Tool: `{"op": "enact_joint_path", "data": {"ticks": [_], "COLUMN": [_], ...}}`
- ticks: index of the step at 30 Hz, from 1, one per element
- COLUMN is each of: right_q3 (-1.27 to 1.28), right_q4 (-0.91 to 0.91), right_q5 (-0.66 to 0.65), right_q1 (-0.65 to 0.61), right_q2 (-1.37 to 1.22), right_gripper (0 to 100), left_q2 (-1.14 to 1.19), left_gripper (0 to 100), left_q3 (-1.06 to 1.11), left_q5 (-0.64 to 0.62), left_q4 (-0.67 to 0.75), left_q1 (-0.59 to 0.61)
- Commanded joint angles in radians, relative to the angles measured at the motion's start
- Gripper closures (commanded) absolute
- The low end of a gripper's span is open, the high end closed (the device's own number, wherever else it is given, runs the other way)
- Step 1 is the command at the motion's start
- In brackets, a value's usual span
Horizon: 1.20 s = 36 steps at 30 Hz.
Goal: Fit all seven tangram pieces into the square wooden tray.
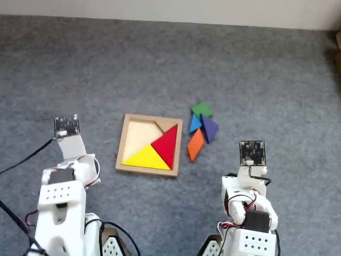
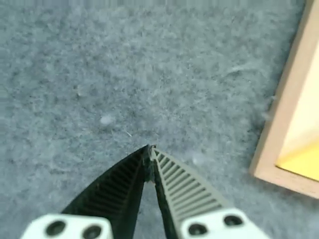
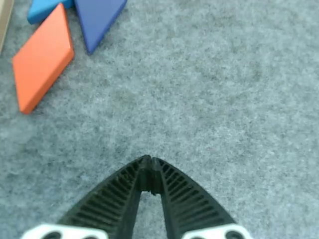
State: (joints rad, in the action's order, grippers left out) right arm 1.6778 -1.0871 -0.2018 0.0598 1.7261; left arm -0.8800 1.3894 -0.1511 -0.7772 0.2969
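Left arm (image 1: pixel 61 186) and right arm (image 1: pixel 248 202) flank the wooden tray (image 1: pixel 122 144), which holds a red triangle (image 1: pixel 168 144) and a yellow triangle (image 1: pixel 146 159); the green piece (image 1: pixel 201 110), light blue piece (image 1: pixel 195 124), purple piece (image 1: pixel 209 128) and orange piece (image 1: pixel 195 144) lie clustered just beside it, on the right arm's side. Left gripper (image 2: pixel 149 149): jaws together over grey carpet (image 2: pixel 124 74), near a tray corner. Right gripper (image 3: pixel 148 160): jaws together, orange piece nearby

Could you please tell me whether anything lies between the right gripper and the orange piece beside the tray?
Nothing visible does. Bare grey carpet lies between the right gripper, jaws shut, and the orange piece. The dark blue triangle lies beside that piece, off the direct line.
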Motion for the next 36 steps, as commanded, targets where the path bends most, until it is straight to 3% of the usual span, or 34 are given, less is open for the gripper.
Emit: {"op": "enact_joint_path", "data": {"ticks": [1,5,11,18,28,36], "right_q3": [0.073,0.058,-0.194,-0.615,-0.997,-1.313], "right_q4": [0.007,0.004,-0.05,-0.081,-0.073,-0.082], "right_q5": [-0.012,-0.012,-0.014,-0.025,-0.021,0.19], "right_q1": [0.015,0.015,0.008,0.004,-0.166,-0.255], "right_q2": [0.012,0.008,-0.097,-0.509,-1.064,-1.461], "right_gripper": [98.2,97.8,97.8,97.8,97.8,86.7], "left_q2": [-0.068,-0.119,-0.147,-0.151,-0.151,-0.151], "left_gripper": [99,99,99,99,99,99], "left_q3": [0.028,0.058,0.067,0.076,0.079,0.101], "left_q5": [0.011,0.011,0.011,0.011,0.011,0.011], "left_q4": [0.049,0.051,0.049,0.054,0.055,0.057], "left_q1": [0.021,0.019,0.021,0.021,0.021,0.021]}}
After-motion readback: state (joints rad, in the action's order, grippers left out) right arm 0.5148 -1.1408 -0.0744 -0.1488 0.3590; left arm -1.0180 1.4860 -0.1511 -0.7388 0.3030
